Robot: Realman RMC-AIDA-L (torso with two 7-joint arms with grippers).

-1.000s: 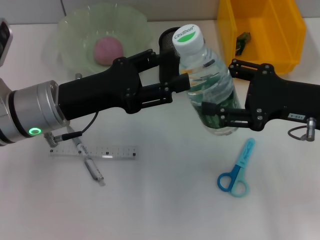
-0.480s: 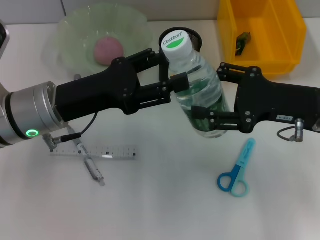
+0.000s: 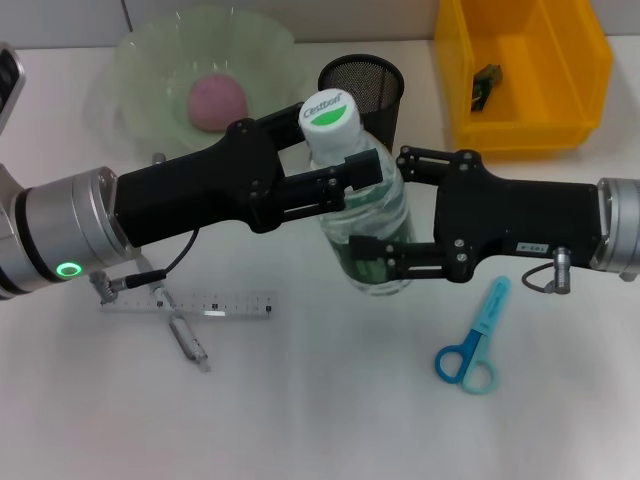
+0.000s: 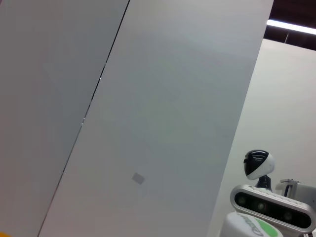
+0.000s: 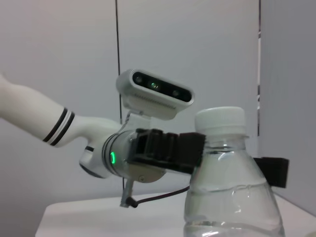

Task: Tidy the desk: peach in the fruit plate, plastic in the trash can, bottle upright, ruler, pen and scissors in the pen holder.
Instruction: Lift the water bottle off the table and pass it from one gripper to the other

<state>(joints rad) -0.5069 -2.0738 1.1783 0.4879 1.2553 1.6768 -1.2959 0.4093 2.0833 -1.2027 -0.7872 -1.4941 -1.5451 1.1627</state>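
Held upright near the desk's centre, one water bottle (image 3: 362, 215) is pinched at the neck by the left gripper (image 3: 345, 165) and clasped round the labelled body by the right gripper (image 3: 385, 215), both closed on it. Its base is clear of the white desk (image 3: 320, 420). If either gripper releases or pulls sideways unevenly, the bottle could probably drop and roll toward the one mesh pen holder (image 3: 361, 90). Counted: one peach (image 3: 217, 101) in one fruit plate (image 3: 135, 60), one ruler (image 3: 187, 304) crossed by one pen (image 3: 180, 331), one pair of scissors (image 3: 473, 340), one yellow bin (image 3: 520, 70).
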